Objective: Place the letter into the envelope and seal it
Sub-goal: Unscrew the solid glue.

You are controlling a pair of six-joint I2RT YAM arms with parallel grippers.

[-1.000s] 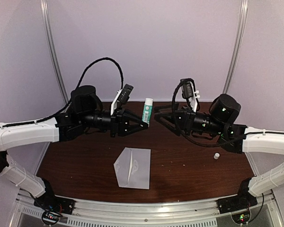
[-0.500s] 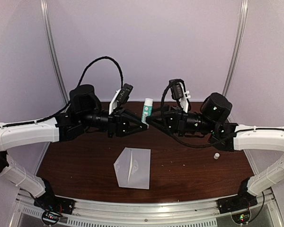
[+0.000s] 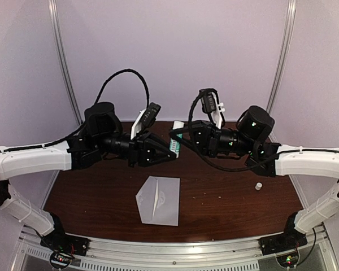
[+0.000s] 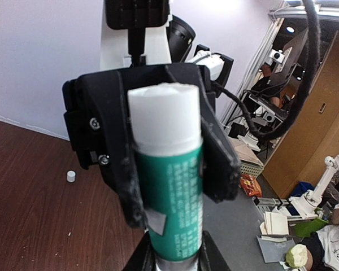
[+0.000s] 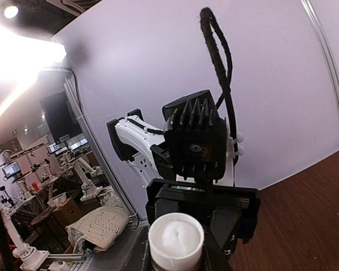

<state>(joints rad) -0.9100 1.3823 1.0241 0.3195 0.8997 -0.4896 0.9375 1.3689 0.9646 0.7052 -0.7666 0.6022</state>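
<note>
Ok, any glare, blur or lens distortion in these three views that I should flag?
Right wrist view: bright light blows out the upper left corner, and the glue stick tip close to the lens looks soft. Left wrist view: the stick is fairly sharp, while the background tilts and bends toward the right edge. Top external view: even light, the envelope clear, the wall rails bowed.

This is a robotics lab: the dark wooden bench (image 3: 226, 203) sits inside a pale-walled booth (image 3: 175, 56) framed with metal rails (image 3: 65, 62). At the lower left of the right wrist view, more white robot arms (image 5: 82, 169) and lit monitors (image 5: 10, 169) crowd other benches.
</note>
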